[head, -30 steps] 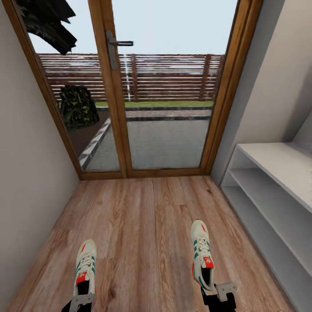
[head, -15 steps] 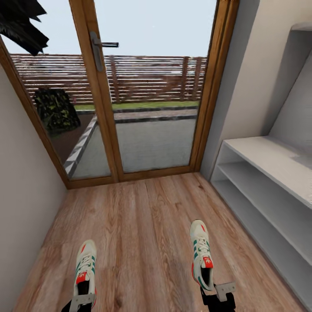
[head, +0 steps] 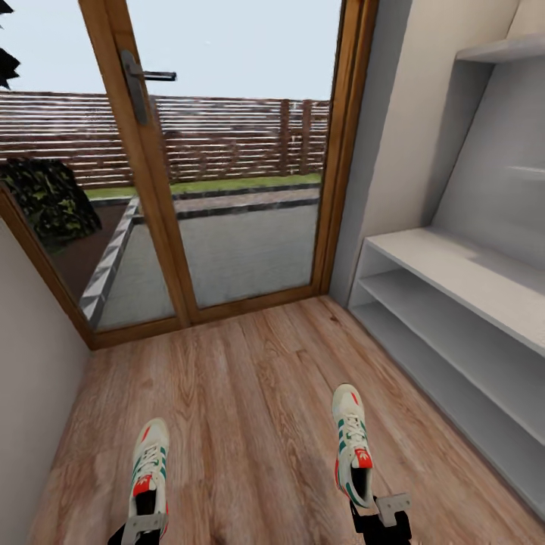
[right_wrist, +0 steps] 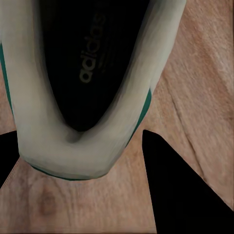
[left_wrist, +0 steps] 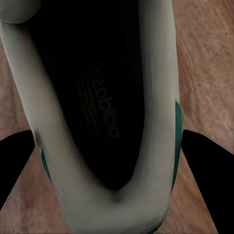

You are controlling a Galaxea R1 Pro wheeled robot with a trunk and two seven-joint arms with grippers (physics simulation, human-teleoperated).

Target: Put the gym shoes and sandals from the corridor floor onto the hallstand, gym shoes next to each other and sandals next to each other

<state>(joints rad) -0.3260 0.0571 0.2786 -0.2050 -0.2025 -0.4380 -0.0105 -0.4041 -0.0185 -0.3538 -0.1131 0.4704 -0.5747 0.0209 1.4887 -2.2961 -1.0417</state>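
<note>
the left gripper (head: 142, 527), at the lower left edge of the head view, has its fingers set either side of the heel of the left gym shoe (head: 148, 465); in the left wrist view the dark fingers (left_wrist: 204, 165) meet the heel of that shoe (left_wrist: 105, 122) on both sides at their tips, so it looks closed on the shoe, though how firmly i cannot tell. the right gripper (head: 381, 515), at the lower middle right, sits at the heel of the right gym shoe (head: 353, 443); in its wrist view one finger (right_wrist: 170, 180) lies just beside the heel of the shoe (right_wrist: 73, 97), and whether it is pinching i cannot tell.

both shoes point up the frame, well apart, over the corridor floor (head: 242, 393); whether they rest on it or are lifted clear is not plain.

against the earlier head pictures, the shoes and grippers sit at the same spots in frame while the glass door (head: 227, 189) has slid left and the hallstand (head: 454, 303) has spread in from the right edge, its upper shelves now showing at the upper right. that reads as the robot turning toward the rack with the shoes carried along. the bench top and both lower shelves look bare, so the likely next step is setting the pair side by side there. no sandals are in sight.
</note>
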